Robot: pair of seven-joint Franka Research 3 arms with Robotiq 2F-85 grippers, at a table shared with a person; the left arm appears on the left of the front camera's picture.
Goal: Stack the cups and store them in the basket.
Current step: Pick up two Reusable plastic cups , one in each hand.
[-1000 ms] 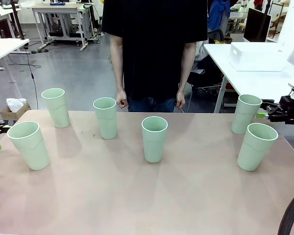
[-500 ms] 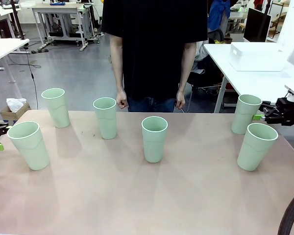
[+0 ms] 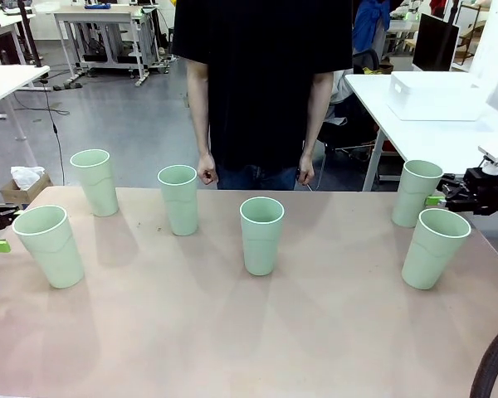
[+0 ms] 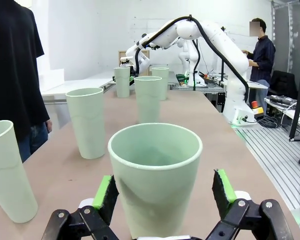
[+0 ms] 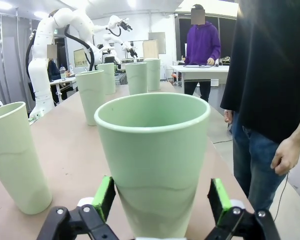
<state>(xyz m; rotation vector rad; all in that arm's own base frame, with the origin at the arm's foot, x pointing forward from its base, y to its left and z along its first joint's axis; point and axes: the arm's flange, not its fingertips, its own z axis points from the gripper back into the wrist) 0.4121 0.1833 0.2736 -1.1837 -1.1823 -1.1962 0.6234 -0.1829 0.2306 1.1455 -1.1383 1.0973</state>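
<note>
Six cups [image 3: 261, 235] stand upright, unstacked, spaced along the bench [image 3: 232, 332]. The left jaws are spread either side of the nearest left cup [image 3: 48, 245], a gap showing at one green pad [image 4: 223, 186]. The right jaws are spread likewise around the far right cup [image 3: 418, 192]. The basket [image 3: 436, 95] sits on another bench [image 3: 432, 137] behind, at the right, well apart.
</note>
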